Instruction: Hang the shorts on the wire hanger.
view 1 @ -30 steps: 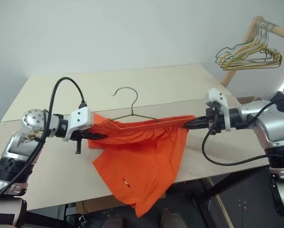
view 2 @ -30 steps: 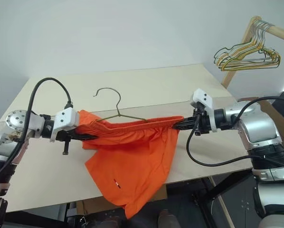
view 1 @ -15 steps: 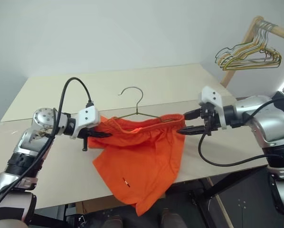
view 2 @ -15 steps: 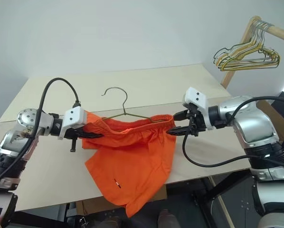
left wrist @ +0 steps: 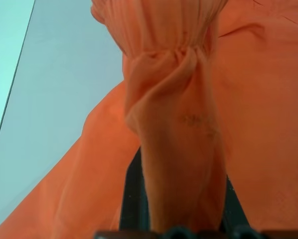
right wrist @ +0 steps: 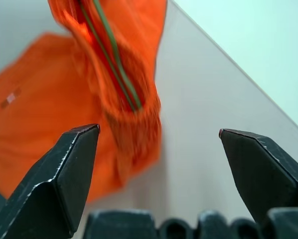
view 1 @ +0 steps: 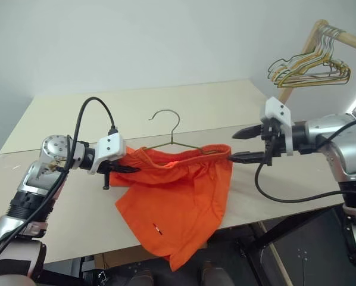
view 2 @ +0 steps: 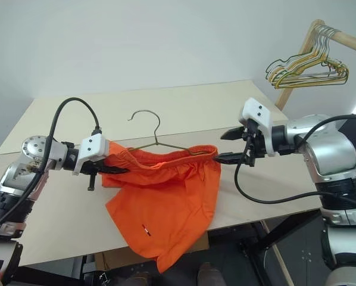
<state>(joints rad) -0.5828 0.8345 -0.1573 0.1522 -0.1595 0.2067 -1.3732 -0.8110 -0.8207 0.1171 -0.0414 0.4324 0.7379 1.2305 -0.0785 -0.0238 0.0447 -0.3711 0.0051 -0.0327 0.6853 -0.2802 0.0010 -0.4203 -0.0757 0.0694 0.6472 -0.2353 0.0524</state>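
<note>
The bright orange shorts (view 1: 172, 196) hang over the table's front edge, with the waistband held up across the wire hanger (view 1: 172, 128). The hanger's hook stands above the band and its wire (right wrist: 114, 59) runs inside the fabric. My left gripper (view 1: 121, 169) is shut on the waistband's left end, and the bunched fabric (left wrist: 179, 149) covers its fingers. My right gripper (view 1: 233, 147) is open just past the band's right end. Its fingers (right wrist: 74, 164) stand wide apart with nothing between them.
The beige table (view 1: 214, 101) stretches behind the shorts. A wooden rack at the far right carries a bunch of gold and green hangers (view 1: 312, 68). Black cables loop from both wrists.
My right gripper has opened and let go of the waistband's right end, then lifted a little. The band, stretched taut a second ago, has gone slack. The left grip is unchanged.
</note>
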